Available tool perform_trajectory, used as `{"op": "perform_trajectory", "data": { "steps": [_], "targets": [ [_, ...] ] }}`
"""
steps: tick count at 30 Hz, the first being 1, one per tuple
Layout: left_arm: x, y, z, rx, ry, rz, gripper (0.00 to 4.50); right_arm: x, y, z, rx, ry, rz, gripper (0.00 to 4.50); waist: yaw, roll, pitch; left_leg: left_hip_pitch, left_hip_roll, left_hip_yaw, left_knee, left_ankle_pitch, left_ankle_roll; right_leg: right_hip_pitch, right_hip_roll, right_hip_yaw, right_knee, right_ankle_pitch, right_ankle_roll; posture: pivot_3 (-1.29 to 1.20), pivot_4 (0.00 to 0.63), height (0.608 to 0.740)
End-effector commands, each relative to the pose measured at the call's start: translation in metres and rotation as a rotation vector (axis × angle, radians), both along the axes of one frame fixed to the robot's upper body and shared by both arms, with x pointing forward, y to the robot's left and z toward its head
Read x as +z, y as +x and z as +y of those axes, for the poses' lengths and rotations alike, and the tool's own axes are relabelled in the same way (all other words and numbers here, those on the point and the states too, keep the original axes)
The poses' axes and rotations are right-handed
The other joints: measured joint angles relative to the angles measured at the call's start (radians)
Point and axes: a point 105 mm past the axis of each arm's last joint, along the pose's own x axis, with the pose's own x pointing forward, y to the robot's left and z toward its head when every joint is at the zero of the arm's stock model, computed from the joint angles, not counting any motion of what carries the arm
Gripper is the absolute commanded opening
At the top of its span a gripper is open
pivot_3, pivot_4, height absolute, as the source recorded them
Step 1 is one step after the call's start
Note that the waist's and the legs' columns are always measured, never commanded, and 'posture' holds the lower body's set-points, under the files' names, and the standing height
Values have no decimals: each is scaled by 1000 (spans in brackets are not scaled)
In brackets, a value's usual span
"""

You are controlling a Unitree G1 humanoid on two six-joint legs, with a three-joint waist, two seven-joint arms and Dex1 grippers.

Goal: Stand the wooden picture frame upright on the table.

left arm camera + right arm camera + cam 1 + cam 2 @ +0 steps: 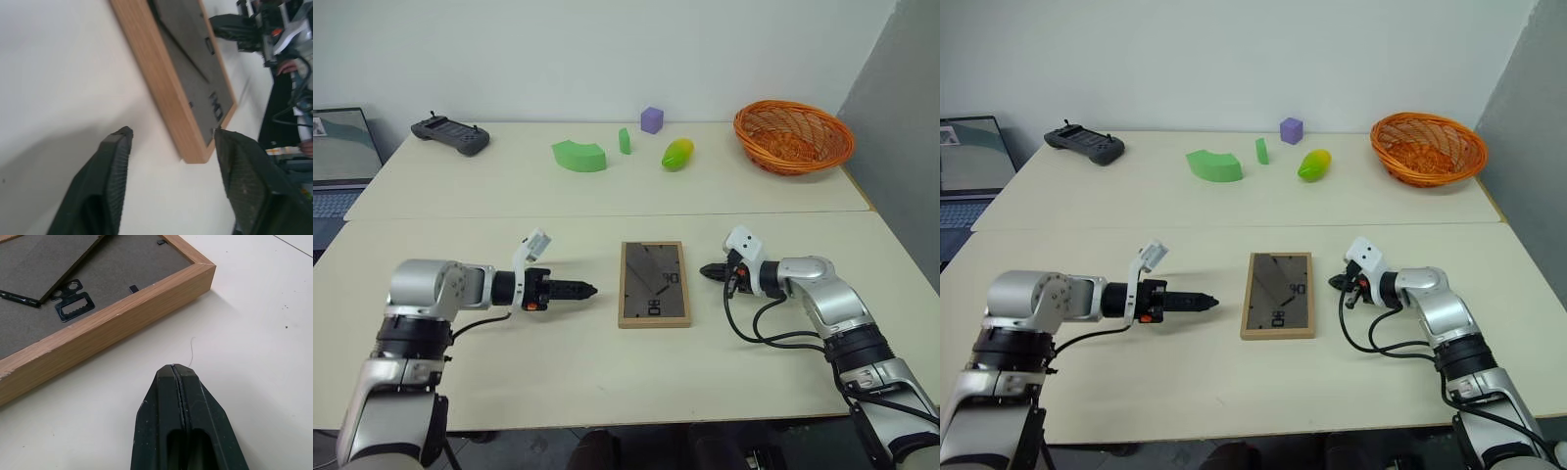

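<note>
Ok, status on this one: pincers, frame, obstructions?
Left pincer open, right pincer shut, both empty. Wooden picture frame flat, face down between them. Nothing blocking.

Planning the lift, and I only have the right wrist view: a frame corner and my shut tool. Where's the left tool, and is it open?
Observer: The left tool is open, at the wooden picture frame's opposite side, not touching it.
Operator: Is the frame flat?
Observer: Yes, flat on the table, dark back panel up.
Operator: Anything near it?
Observer: No. The green block, purple cube and orange basket sit beyond the seam.
</note>
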Motion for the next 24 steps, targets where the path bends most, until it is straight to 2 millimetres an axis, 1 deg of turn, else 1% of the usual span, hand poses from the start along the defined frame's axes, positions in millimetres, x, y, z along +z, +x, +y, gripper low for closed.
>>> {"op": "perform_trajectory", "data": {
  "steps": [1, 3, 4, 7, 9, 13, 15, 18, 24],
  "targets": [
    [-10, -2, -10, -28, -70, 69, 3873, 13, -2, 2, 22, 20, -43, 0, 0, 0, 0, 0, 0, 0, 0, 0, 0, 0, 0, 0, 0, 0, 0, 0, 150, 740],
    [-16, -4, -12, -47, -72, 77, 4365, 12, -5, 2, 23, 19, -40, 0, 0, 0, 0, 0, 0, 0, 0, 0, 0, 0, 0, 1, 0, 0, 0, 0, 150, 740],
    [-18, -3, -13, -47, -71, 78, 4491, 12, -5, 1, 21, 18, -39, 0, 0, 0, 0, 0, 0, 0, 0, 0, -1, 0, 0, 1, 0, 0, 0, 0, 150, 740],
    [-27, 2, -14, -22, -63, 95, 4491, 12, -6, 1, 16, 18, -39, 0, 1, 0, 0, 0, 0, 0, 0, 0, -1, -1, 0, 1, 1, 0, 0, 0, 150, 740],
    [-37, 7, -15, 4, -33, 113, 4491, 11, -8, 4, 23, 22, -33, 0, 2, 1, -1, 0, 0, 0, 0, 0, 0, 0, 0, 1, 1, 0, 0, 0, 150, 740],
    [-48, 5, -22, 7, -55, 187, 4491, 7, -20, 13, 76, 28, -1, 0, 9, 3, -4, 1, -1, 0, 1, -2, 3, 1, -1, 0, 2, 0, 0, 0, 150, 740],
    [-54, 5, -25, 18, -63, 210, 4491, 6, -21, 17, 80, 29, 1, 0, 11, 4, -6, 2, -1, 0, 1, -2, 3, 2, -1, 0, 1, 0, 0, 0, 150, 740],
    [-55, 1, -34, -14, -96, 225, 4491, 4, -20, 22, 76, 28, -1, 0, 13, 8, -10, 2, -2, 0, 2, -2, 3, 3, -1, 0, 1, 0, 0, 0, 150, 740],
    [-52, -4, -57, -85, -146, 218, 4491, 6, -16, 38, 83, 46, -15, 0, 16, 9, -11, 3, -2, 0, 4, -2, 3, 4, -1, 0, 1, 0, 1, 0, 150, 740]
  ]
}}
